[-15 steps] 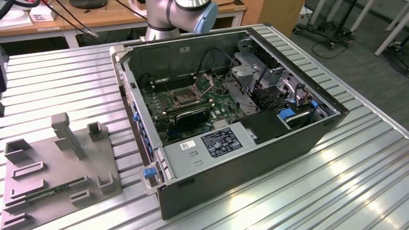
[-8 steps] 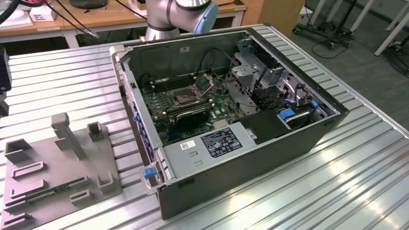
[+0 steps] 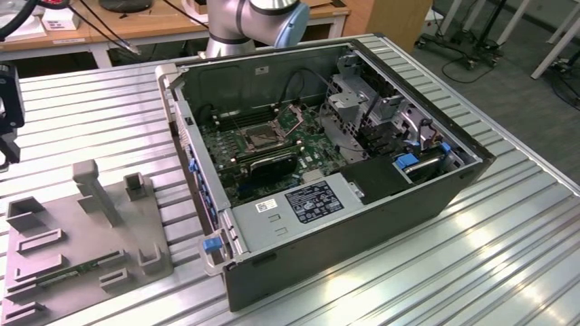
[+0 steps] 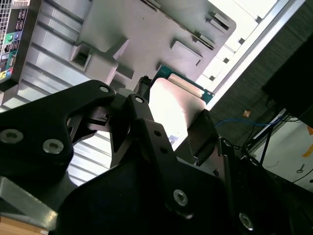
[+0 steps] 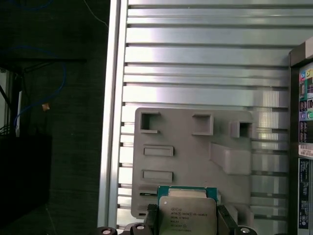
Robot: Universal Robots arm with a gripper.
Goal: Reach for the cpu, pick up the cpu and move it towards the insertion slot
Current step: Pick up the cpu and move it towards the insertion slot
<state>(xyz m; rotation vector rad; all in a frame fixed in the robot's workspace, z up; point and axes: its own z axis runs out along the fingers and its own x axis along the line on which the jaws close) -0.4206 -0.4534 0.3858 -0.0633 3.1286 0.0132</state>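
Observation:
The cpu (image 5: 187, 211) is a small square chip with a pale metal face and a green rim, and my gripper (image 5: 187, 221) is shut on it, one black finger on each side. In the second wrist view the cpu (image 4: 172, 104) shows from behind the gripper (image 4: 173, 111), lifted above the grey fixture plate (image 4: 132, 29). In the exterior view the gripper (image 3: 7, 115) hangs at the far left edge, above the fixture plate (image 3: 81, 231). The insertion slot (image 3: 257, 139), a metal-framed socket with a dark centre, sits on the board inside the open computer case (image 3: 344, 204), well to the right.
The grey fixture plate (image 5: 195, 161) carries raised blocks and pockets, and a thin green circuit strip (image 3: 68, 272) lies on it. All rests on a ribbed metal table (image 3: 507, 258). The case's side wall (image 3: 186, 142) stands between the gripper and the slot. The arm's base (image 3: 244, 27) rises behind the case.

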